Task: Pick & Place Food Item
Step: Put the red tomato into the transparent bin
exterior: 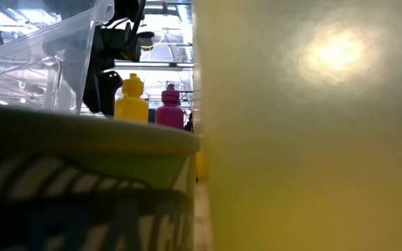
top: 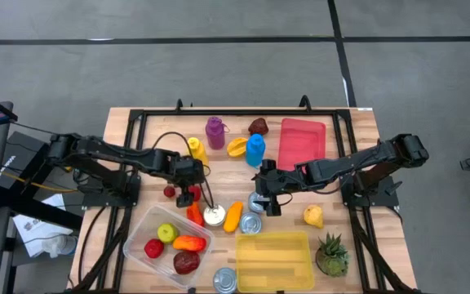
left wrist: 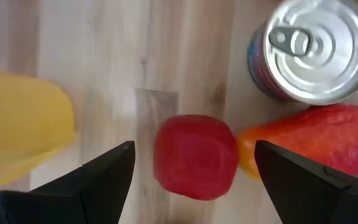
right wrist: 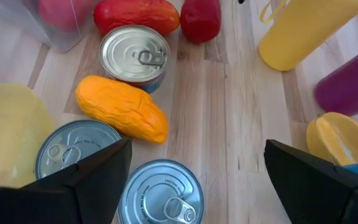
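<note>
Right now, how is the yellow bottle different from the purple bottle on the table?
The yellow bottle is yellow; the purple bottle is purple. The yellow bottle sits nearer the left gripper; the purple bottle sits farther back, toward the table's far edge. In the high view, the purple bottle looks a little wider than the yellow one. Both stand upright and have caps in their own colour.

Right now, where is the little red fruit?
In the high view, the little red fruit lies on the table's left half, under the open left gripper, near the can.
</note>
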### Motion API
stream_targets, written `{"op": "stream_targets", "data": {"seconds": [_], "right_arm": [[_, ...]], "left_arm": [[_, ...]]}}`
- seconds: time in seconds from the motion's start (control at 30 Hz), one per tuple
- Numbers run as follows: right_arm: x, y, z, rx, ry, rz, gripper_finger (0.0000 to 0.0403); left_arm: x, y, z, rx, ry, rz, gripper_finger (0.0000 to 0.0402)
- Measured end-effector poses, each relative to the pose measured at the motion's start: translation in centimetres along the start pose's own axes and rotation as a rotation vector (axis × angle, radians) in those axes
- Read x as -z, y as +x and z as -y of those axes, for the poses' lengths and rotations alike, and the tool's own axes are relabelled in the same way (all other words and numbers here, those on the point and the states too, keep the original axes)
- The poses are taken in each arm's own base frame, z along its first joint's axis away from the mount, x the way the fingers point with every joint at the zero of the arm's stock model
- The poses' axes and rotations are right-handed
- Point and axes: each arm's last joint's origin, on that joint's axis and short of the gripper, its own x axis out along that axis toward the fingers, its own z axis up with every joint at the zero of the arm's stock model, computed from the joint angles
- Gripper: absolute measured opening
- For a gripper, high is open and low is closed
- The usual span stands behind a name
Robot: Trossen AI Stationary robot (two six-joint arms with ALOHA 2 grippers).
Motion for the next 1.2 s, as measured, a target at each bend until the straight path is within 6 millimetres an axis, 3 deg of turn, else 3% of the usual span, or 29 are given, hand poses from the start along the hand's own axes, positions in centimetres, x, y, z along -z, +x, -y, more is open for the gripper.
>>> {"op": "stream_targets", "data": {"seconds": [0.5,0.8,0.93,1.2], "right_arm": [[0.1,0.0,0.0,0.000,-0.002,-0.007,0.0352],[0.1,0.0,0.0,0.000,-0.002,-0.009,0.0352],[0.1,0.0,0.0,0.001,-0.001,-0.009,0.0352],[0.1,0.0,0.0,0.001,-0.001,-0.009,0.0352]], "left_arm": [[0.9,2.3,0.1,0.010,-0.003,-0.110,0.0341],[0.9,2.9,0.2,0.039,-0.003,-0.058,0.0330],[0.8,2.9,0.2,0.040,0.003,-0.044,0.0289],[1.0,3.1,0.2,0.039,0.004,-0.046,0.0154]]}}
